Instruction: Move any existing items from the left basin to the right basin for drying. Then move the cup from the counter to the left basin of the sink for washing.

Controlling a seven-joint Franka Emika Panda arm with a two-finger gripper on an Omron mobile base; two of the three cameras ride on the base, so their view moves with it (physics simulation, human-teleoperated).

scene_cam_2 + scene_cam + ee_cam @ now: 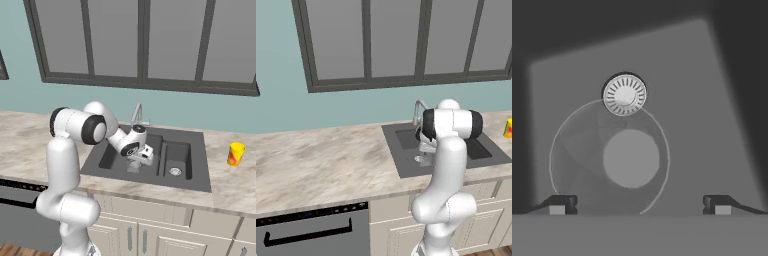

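Observation:
The item, a pale see-through glassy round object (609, 157), lies on the floor of the left basin (712, 100), just below the silver drain (624, 95) in the hand view. My gripper (639, 206) hangs low over it, open, its fingertips (562, 205) wide apart and nothing held between them. From the base views the gripper (139, 161) is down inside the left well of the dark sink (197, 182). The right basin (177, 155) holds nothing but its drain. The yellow cup (235, 154) stands upright on the beige counter (235, 187), right of the sink.
The thin silver tap (136, 114) rises behind the sink, close to my wrist. A divider wall (161, 156) separates the two wells. A dishwasher front (306, 227) sits under the counter at left, and a window is above.

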